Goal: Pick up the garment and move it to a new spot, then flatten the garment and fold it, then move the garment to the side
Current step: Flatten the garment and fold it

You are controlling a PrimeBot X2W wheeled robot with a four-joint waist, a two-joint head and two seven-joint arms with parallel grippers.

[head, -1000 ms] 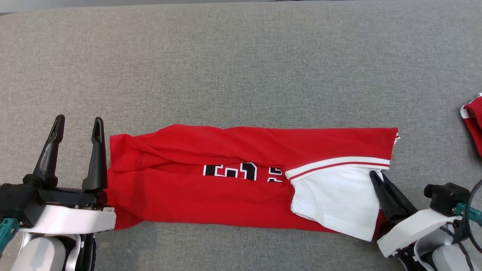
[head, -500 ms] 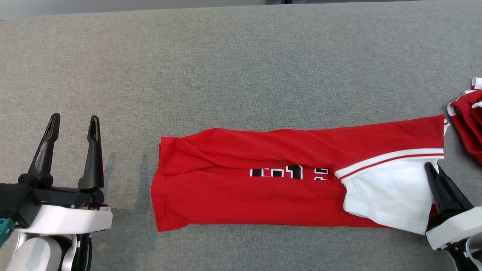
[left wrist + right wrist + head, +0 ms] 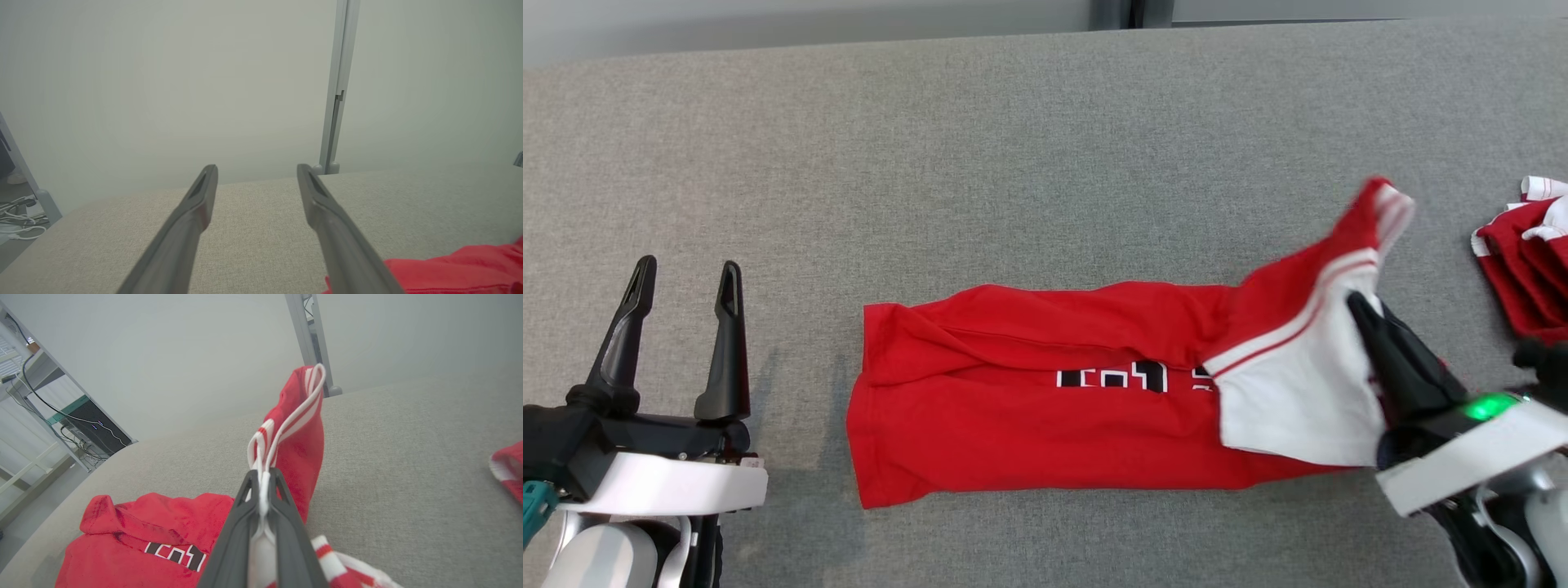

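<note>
Now the grey table (image 3: 1045, 147) carries the red garment (image 3: 1029, 433) lengthwise across its middle. Its left part lies flat as it did half a second ago, while its white-striped right end, flat then, stands lifted and bunched. The right gripper (image 3: 1360, 304) is clamped tight on that raised end. The left gripper (image 3: 686, 273) hovers spread wide and empty, well left of the cloth. Black-and-white block characters (image 3: 1111, 378) peek from a fold, too hidden to read.
</note>
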